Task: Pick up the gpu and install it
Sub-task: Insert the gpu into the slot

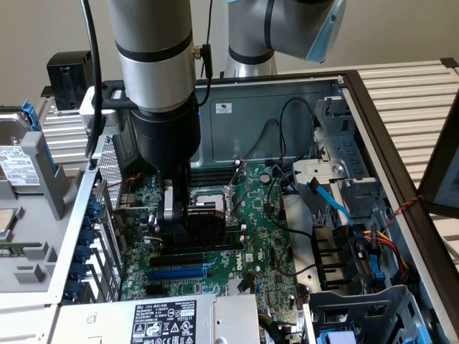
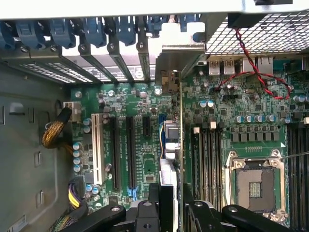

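Pinching the gpu point(image 2: 171, 145) between its fingers point(image 2: 145, 212), the gripper point(image 2: 169, 205) holds the card upright on edge low over the motherboard point(image 2: 241, 111), silver bracket point(image 2: 179, 53) at that board's rear edge; whether the card touches the board cannot be told.

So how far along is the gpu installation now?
Done: the gpu is picked up. In hand: the gripper grips it, edge-down over the motherboard, bracket beside the rear slot covers. Left: I cannot tell whether it is fully seated; it is not released yet.
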